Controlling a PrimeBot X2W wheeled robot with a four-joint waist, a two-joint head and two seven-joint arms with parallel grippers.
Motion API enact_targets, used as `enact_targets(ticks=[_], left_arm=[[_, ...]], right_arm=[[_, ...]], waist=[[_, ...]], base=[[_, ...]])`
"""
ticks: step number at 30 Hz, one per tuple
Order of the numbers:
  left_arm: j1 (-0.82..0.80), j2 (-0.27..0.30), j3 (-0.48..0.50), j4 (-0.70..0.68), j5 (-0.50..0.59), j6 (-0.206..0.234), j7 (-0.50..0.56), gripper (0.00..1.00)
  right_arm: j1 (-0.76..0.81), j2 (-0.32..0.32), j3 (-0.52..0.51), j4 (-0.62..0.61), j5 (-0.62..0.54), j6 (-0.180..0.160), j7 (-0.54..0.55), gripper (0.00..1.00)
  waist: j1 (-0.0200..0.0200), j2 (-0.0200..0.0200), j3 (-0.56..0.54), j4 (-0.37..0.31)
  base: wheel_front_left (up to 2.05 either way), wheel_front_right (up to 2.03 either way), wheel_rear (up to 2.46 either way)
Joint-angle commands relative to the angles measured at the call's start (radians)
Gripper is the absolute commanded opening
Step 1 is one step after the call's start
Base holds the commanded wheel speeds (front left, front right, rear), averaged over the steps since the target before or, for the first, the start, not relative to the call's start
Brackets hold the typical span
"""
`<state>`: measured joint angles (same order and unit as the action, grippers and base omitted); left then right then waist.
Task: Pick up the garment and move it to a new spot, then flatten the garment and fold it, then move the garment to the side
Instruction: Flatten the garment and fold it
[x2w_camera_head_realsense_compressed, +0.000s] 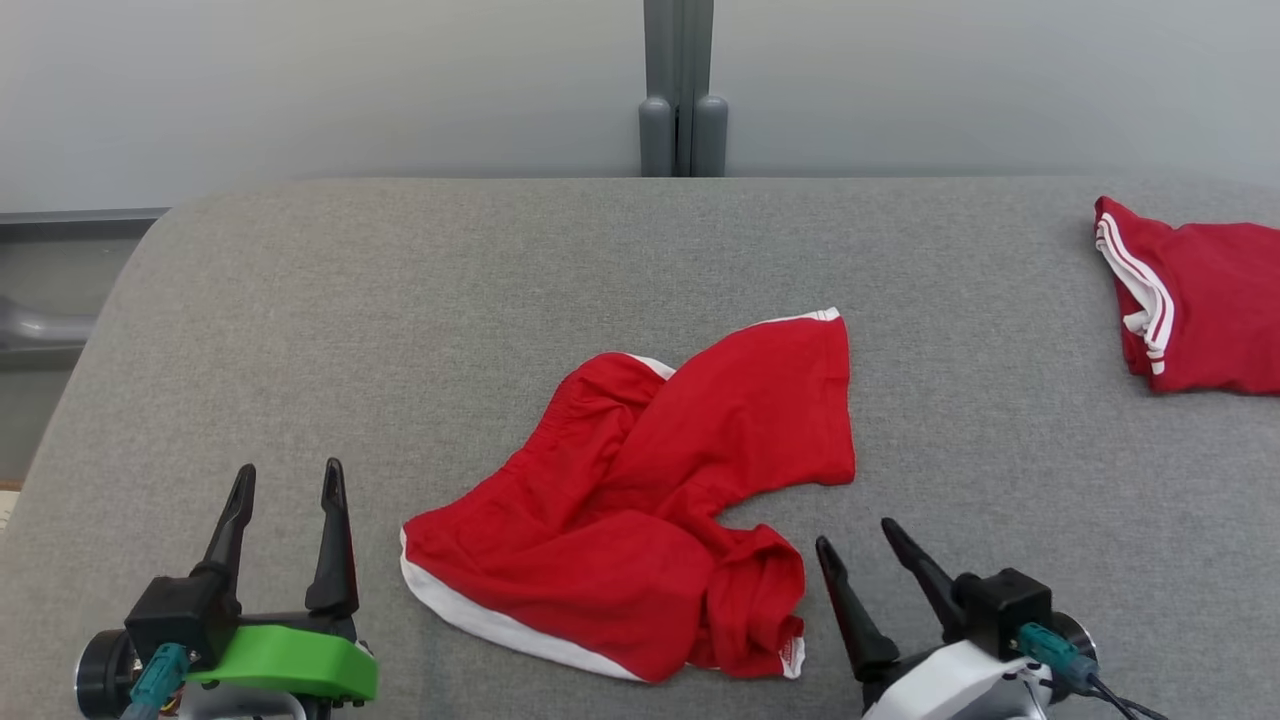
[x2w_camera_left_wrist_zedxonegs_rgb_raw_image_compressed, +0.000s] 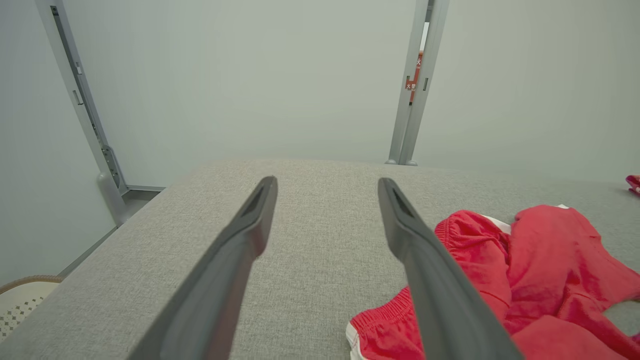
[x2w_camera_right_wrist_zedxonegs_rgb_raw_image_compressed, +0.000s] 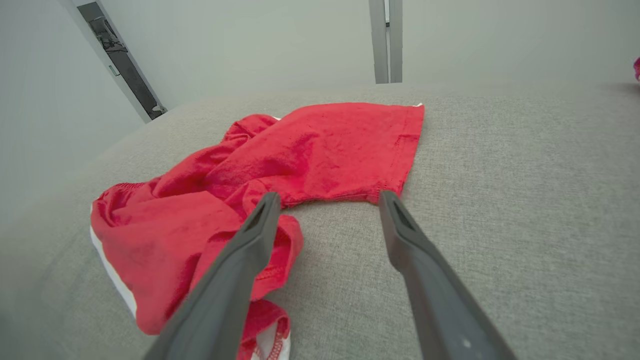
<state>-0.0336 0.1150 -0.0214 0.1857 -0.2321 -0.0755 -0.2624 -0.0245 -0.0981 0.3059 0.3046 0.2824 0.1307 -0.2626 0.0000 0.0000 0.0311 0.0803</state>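
The garment (x2w_camera_head_realsense_compressed: 640, 490) is a pair of red shorts with white trim, lying crumpled in the middle of the grey table (x2w_camera_head_realsense_compressed: 400, 300). It also shows in the left wrist view (x2w_camera_left_wrist_zedxonegs_rgb_raw_image_compressed: 525, 280) and the right wrist view (x2w_camera_right_wrist_zedxonegs_rgb_raw_image_compressed: 280, 165). My left gripper (x2w_camera_head_realsense_compressed: 288, 476) stands open at the lower left, apart from the cloth, with bare table between its fingers (x2w_camera_left_wrist_zedxonegs_rgb_raw_image_compressed: 325, 185). My right gripper (x2w_camera_head_realsense_compressed: 855, 530) is open at the lower right, just beside the garment's bunched near corner, holding nothing (x2w_camera_right_wrist_zedxonegs_rgb_raw_image_compressed: 327, 200).
A second red garment with white stripes (x2w_camera_head_realsense_compressed: 1195, 305) lies folded at the table's far right edge. A grey post (x2w_camera_head_realsense_compressed: 682, 90) stands behind the table against a pale wall. A woven basket (x2w_camera_left_wrist_zedxonegs_rgb_raw_image_compressed: 20, 300) sits low off the table's left side.
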Motion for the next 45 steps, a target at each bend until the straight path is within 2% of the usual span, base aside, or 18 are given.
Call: enact_targets(ticks=[1,7,10,27,28,29,30,31,37,41,45], left_arm=[[0.014,-0.003,0.009,0.004,0.012,-0.007,-0.003,1.0],[0.004,-0.026,0.021,0.018,0.03,-0.026,-0.003,1.0],[0.0,-0.035,0.025,0.02,0.036,-0.03,-0.003,1.0],[-0.024,-0.061,0.03,0.03,0.056,-0.049,-0.003,1.0],[-0.025,-0.061,0.028,0.032,0.057,-0.049,-0.003,1.0],[-0.026,-0.061,0.026,0.033,0.057,-0.05,-0.003,1.0],[-0.028,-0.062,0.024,0.034,0.058,-0.051,-0.003,1.0],[-0.029,-0.062,0.022,0.036,0.058,-0.051,-0.003,1.0],[-0.022,-0.064,0.025,0.039,0.058,-0.053,-0.003,1.0],[-0.023,-0.064,0.022,0.043,0.057,-0.054,-0.003,1.0],[-0.034,-0.064,0.009,0.048,0.047,-0.054,-0.003,1.0]], right_arm=[[-0.024,-0.005,0.029,0.008,0.006,0.0,-0.003,1.0],[-0.067,-0.006,0.169,0.049,0.041,0.0,-0.003,1.0],[-0.082,0.0,0.207,0.076,0.059,0.0,-0.003,1.0],[-0.18,0.041,0.138,0.27,0.097,0.0,0.006,1.0],[-0.187,0.041,0.132,0.286,0.104,0.0,0.006,0.88],[-0.192,0.042,0.127,0.295,0.109,0.0,0.005,0.36],[-0.199,0.044,0.121,0.304,0.113,0.0,0.003,0.05],[-0.203,0.045,0.118,0.309,0.115,0.0,0.003,0.0],[-0.235,0.045,0.043,0.305,0.11,0.0,-0.004,0.0],[-0.277,0.011,-0.03,0.283,0.124,0.0,-0.003,0.0],[-0.335,-0.036,-0.071,0.312,0.168,0.0,-0.003,0.0]], waist=[[0.0,0.0,-0.001,0.007],[0.0,0.0,0.005,0.038],[0.0,0.0,0.009,0.054],[0.0,0.0,0.047,0.102],[0.0,0.0,0.048,0.104],[0.0,0.0,0.049,0.106],[0.0,0.0,0.049,0.108],[0.0,0.0,0.049,0.109],[0.0,0.0,0.047,0.103],[0.0,0.0,0.051,0.094],[0.0,0.0,0.053,0.091]], base=[[0.0,0.0,0.0],[0.0,0.0,0.0],[0.0,0.0,0.0],[0.0,0.0,0.0],[0.0,0.0,0.0],[0.0,0.0,0.0],[0.0,0.0,0.0],[0.0,0.0,0.0],[0.0,0.0,0.0],[0.0,0.0,0.0],[0.0,0.0,0.0]])
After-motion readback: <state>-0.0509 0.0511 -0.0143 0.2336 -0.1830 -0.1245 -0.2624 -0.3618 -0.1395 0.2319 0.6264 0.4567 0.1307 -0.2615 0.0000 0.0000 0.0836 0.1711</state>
